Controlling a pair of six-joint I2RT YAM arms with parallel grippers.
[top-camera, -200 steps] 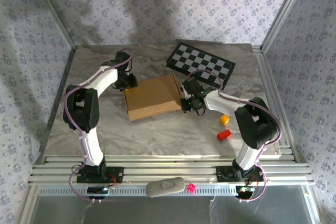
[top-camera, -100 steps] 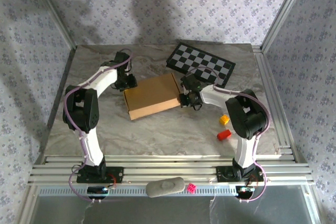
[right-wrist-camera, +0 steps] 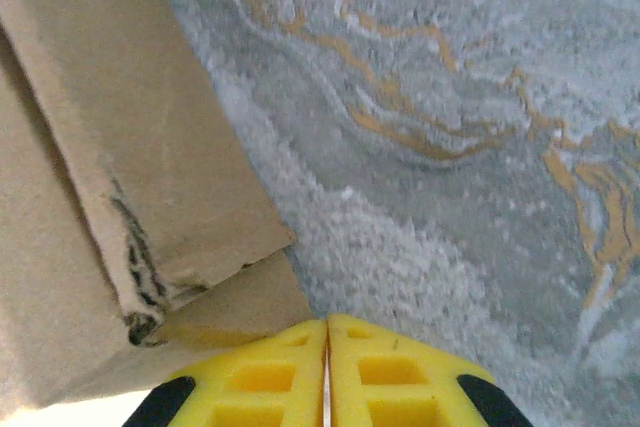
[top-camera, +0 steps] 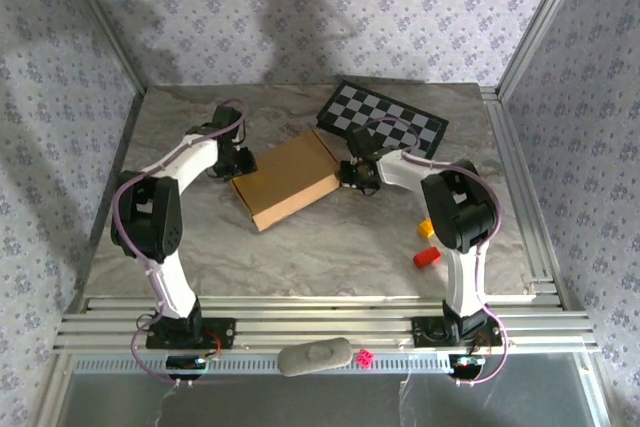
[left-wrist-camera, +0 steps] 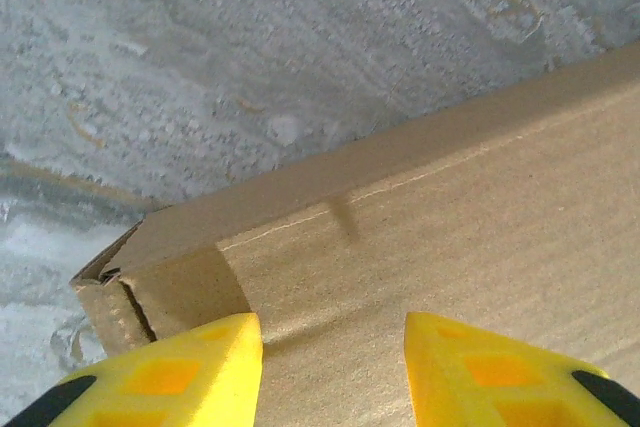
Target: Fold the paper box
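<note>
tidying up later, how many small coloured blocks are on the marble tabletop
2. A yellow block lies beside the right arm, a red block just nearer the front edge. A pink cube sits off the table on the front rail. Arms may hide others.

arms [top-camera: 186,158]: white links, black joints | cables [top-camera: 233,105]: lilac | fingers [left-wrist-camera: 180,372]: yellow

- Plain brown cardboard paper box [top-camera: 291,180], folded into a closed flat rectangle.
- Lies flat mid-worktop, turned askew.
- One corner [right-wrist-camera: 140,322] torn and frayed.
</note>
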